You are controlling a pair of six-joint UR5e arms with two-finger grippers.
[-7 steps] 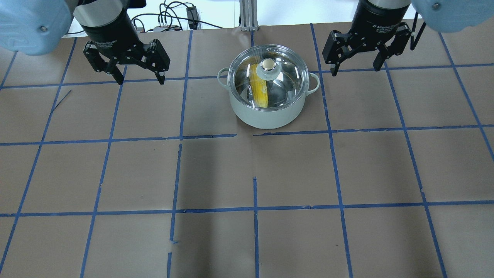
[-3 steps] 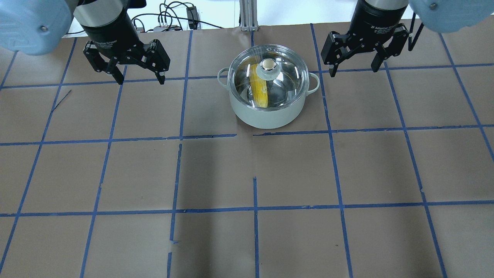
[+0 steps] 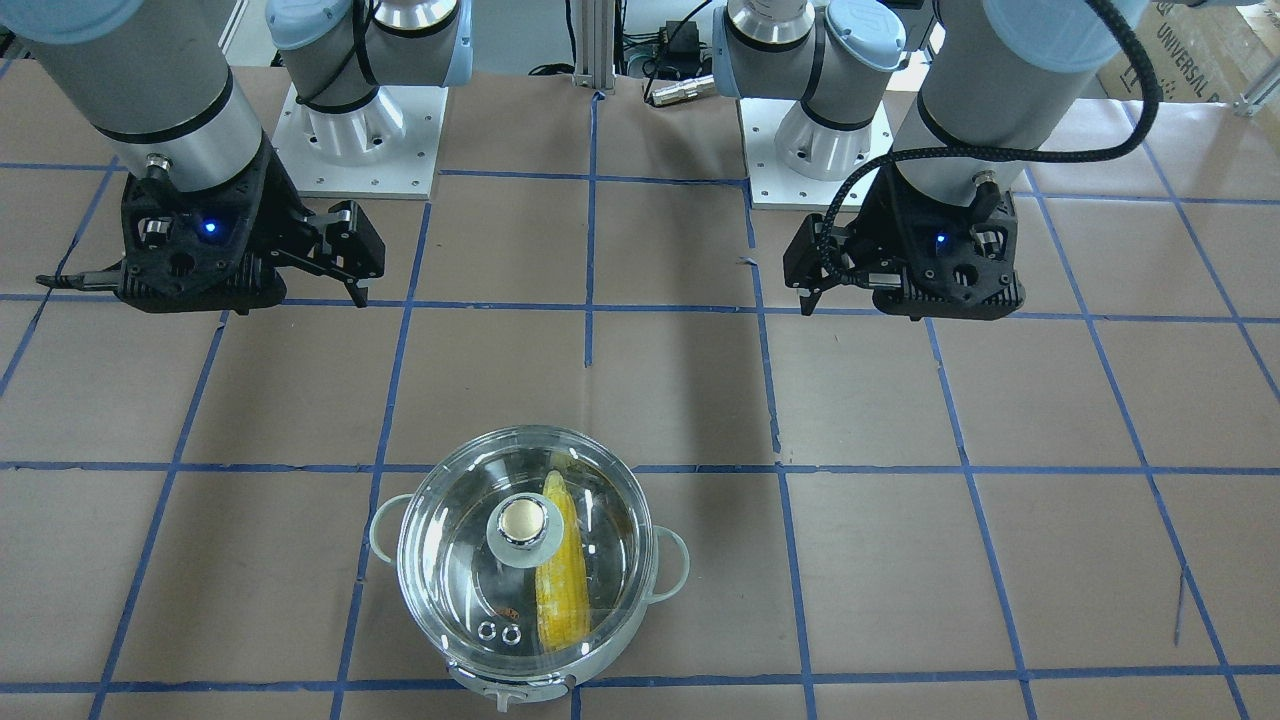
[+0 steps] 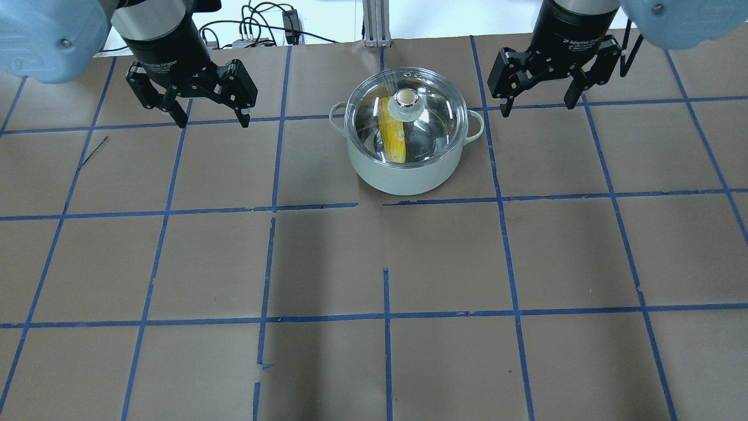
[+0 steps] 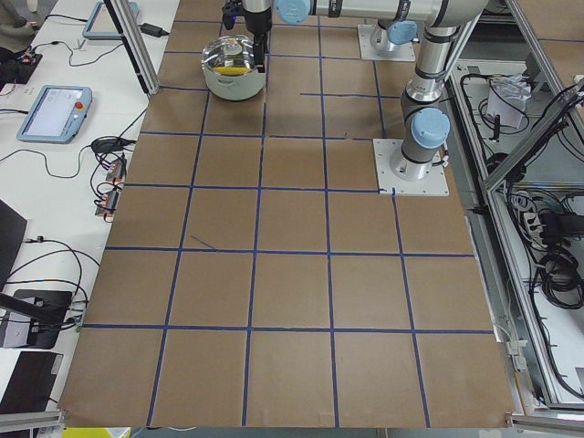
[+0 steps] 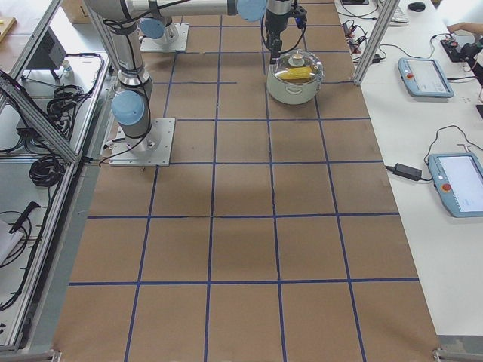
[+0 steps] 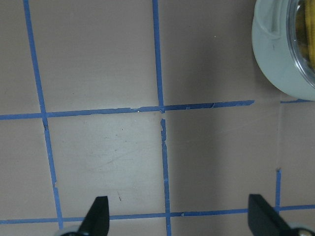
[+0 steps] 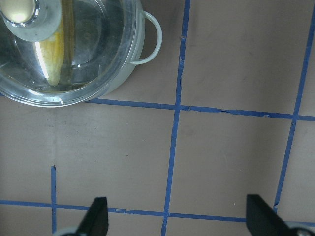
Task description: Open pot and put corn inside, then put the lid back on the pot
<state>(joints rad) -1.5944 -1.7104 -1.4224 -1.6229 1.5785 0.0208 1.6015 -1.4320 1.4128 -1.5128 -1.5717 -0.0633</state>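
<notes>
The pale grey-green pot (image 4: 403,172) stands at the far middle of the table, with the glass lid (image 4: 435,120) seated on it. The yellow corn (image 4: 392,135) lies inside and shows through the glass, also in the front view (image 3: 562,595). My left gripper (image 4: 213,121) hangs open and empty above the table, well to the left of the pot. My right gripper (image 4: 537,107) hangs open and empty to the right of the pot. The left wrist view shows the pot's edge (image 7: 275,64). The right wrist view shows the lid (image 8: 93,54) and a side handle (image 8: 151,39).
The table is covered in brown paper with a blue tape grid (image 4: 385,316). Both arm bases (image 3: 360,130) stand at the robot's side. Cables (image 4: 263,23) lie beyond the far edge. Tablets (image 6: 423,75) lie on the side bench.
The right gripper has not moved and stays open. The left gripper, pot, lid and corn have not moved.
</notes>
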